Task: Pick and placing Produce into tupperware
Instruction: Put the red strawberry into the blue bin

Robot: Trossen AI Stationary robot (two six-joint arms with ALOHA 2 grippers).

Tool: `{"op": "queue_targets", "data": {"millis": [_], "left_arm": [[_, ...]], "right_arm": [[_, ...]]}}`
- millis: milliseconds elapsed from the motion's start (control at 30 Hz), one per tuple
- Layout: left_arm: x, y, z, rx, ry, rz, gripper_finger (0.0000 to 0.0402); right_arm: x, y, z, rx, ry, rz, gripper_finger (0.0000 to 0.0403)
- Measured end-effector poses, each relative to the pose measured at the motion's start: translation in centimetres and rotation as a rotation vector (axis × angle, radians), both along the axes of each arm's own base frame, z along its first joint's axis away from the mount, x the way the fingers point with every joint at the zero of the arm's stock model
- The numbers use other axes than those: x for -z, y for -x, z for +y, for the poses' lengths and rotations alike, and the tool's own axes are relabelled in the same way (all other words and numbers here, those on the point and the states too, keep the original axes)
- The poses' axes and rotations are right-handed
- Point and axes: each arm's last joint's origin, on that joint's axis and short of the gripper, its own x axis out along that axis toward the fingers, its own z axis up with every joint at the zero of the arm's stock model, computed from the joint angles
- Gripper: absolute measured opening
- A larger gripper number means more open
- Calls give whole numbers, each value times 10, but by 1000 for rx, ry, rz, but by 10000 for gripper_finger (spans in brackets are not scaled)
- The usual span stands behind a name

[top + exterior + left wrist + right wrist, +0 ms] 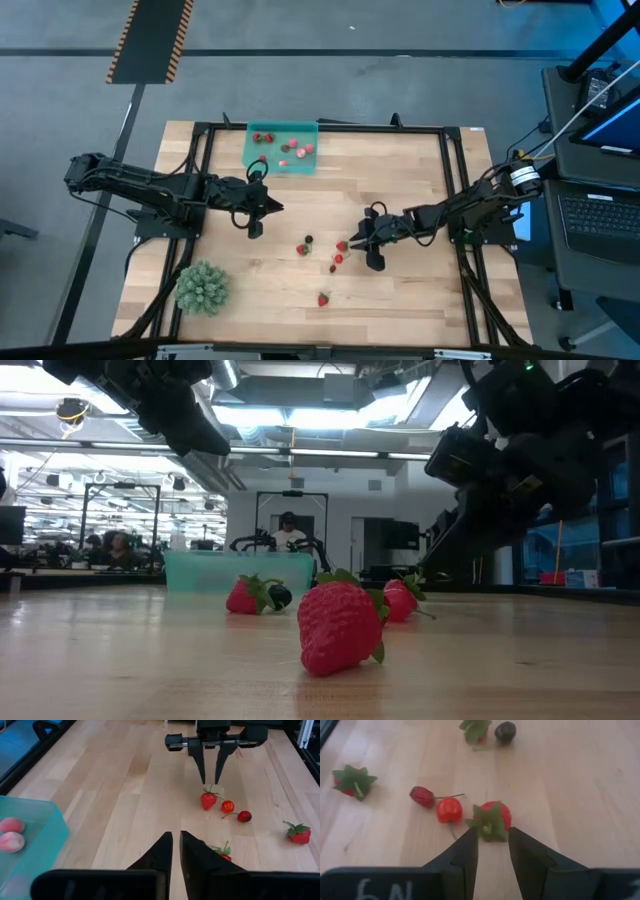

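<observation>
Right end effector point(492, 851) stands spread just before a strawberry point(492, 817), whose green top partly hides its flesh.

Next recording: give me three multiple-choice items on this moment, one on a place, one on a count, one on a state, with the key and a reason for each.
1. Where does the tupperware sit in the high view?
A. at the table's far edge, near the left gripper
B. beside the spiky green ball
C. under the right gripper

2. How many fruits lie loose on the wood outside the container?
A. one
B. six
C. fifteen

3. How does the right gripper stand?
A. shut tight, high above the table
B. open, fingers either side of a strawberry
C. holding the container

Key: 1 A, the teal box lies at the far edge; 2 B, the high view shows six on the wood; 3 B, the right wrist view shows the fruit just ahead of the parted fingers.
</observation>
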Motion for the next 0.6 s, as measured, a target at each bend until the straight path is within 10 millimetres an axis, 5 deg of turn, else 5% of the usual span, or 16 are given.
{"op": "queue_targets", "data": {"millis": [600], "left_arm": [[0,0,0,-1,0,0,10]], "right_arm": [[5,-8,7,-15,3,-20,110]]}}
